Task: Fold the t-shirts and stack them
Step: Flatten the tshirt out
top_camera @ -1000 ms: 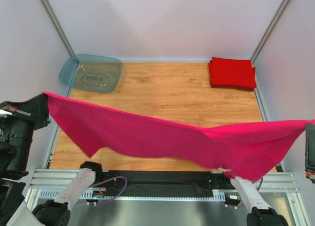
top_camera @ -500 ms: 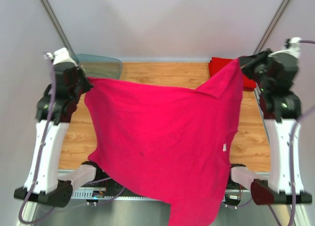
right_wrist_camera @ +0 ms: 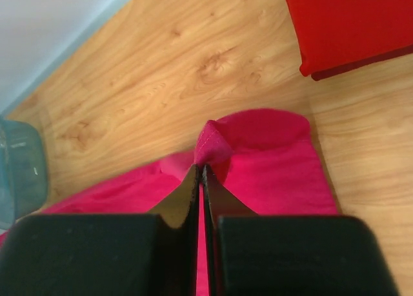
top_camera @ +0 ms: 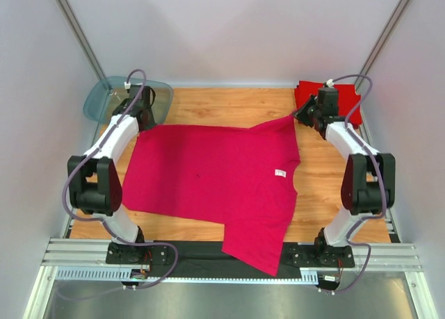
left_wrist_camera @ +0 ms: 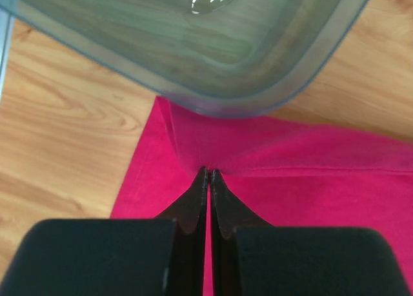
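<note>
Jaws pinched on pink t-shirt [top_camera: 215, 180]; I note left gripper [left_wrist_camera: 208, 172] just beside tub [left_wrist_camera: 258, 106], right gripper [right_wrist_camera: 201, 169] near red stack [right_wrist_camera: 348, 25].

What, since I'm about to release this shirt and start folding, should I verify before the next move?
1. The left end effector is shut on the far edge of the magenta-pink cloth t-shirt: ok.
2. The right end effector is shut on a raised pinch of the shirt: ok.
3. Shirt spread out on the wooden table: ok over most of it.
4. Shirt wholly on the table: not ok, its near corner hangs past the near edge.
5. The folded red cloth stack lies apart from the shirt: ok.
6. The translucent blue-grey plastic tub is off the shirt's edge: cannot tell; its rim overlaps the cloth in the left wrist view.
</note>
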You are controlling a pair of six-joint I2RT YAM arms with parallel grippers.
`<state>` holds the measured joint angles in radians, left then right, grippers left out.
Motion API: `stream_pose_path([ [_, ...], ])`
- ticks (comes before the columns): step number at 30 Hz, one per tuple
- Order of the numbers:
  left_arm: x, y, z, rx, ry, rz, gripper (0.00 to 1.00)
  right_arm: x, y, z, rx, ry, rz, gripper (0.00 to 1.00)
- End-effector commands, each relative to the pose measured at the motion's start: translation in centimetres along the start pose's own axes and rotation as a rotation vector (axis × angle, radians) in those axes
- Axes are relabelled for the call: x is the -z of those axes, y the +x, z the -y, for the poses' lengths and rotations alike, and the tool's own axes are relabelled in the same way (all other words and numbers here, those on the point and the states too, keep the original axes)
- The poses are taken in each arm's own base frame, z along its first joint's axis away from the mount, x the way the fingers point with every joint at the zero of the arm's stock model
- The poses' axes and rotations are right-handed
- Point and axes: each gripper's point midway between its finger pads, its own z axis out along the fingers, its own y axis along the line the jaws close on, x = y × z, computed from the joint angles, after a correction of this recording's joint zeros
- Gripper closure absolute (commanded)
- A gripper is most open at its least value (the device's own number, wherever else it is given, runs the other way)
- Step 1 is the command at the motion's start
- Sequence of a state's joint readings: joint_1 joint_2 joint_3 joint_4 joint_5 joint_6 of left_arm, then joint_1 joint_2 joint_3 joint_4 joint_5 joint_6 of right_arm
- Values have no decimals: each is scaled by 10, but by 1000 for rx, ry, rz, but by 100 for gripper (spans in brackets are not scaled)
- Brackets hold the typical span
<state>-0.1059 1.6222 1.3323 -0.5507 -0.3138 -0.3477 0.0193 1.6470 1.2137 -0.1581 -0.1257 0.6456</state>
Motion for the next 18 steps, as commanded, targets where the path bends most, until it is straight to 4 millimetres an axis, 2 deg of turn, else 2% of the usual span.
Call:
stream_pose_path([
  [1, -17, -46, 5, -14, 64, 88, 100, -22, -31, -38, 56, -147, 63, 100],
  [3, -32, -41, 2, -21, 71, 42, 100, -40, -23, -34, 48, -135, 10, 100],
  [4, -32, -48, 2, -17, 77, 47, 100, -42, -17, -29, 40, -110, -25, 100],
  [5, -34, -46, 0, -21, 74, 30, 100, -41, -25, -34, 34, -110, -20, 100],
  [6, -36, -47, -4, -28, 63, 28, 100, -40, -18, -29, 24, -81, -59, 100],
  [8, -36, -47, -8, -41, 49, 26, 100, -32, -18, -34, 17, -82, -80, 100],
  [11, -33, -47, -15, -57, 26, 27, 100, -7, -12, -35, -7, -54, -125, 100],
  [12, -30, -46, -16, -60, 23, 30, 100, 1, 0, -28, -22, -23, -172, 100],
  [14, -28, -43, -19, -78, 17, 25, 100, 22, 2, -31, -30, -22, -188, 100],
  [15, -27, -42, -22, -87, 5, 24, 100, 31, 15, -24, -37, 4, -230, 100],
  [17, -24, -39, -27, -112, -10, 14, 100, 51, 19, -28, -37, -8, -241, 100],
  [18, -23, -37, -29, -121, -16, 12, 100, 60, 30, -22, -42, 10, -278, 100],
])
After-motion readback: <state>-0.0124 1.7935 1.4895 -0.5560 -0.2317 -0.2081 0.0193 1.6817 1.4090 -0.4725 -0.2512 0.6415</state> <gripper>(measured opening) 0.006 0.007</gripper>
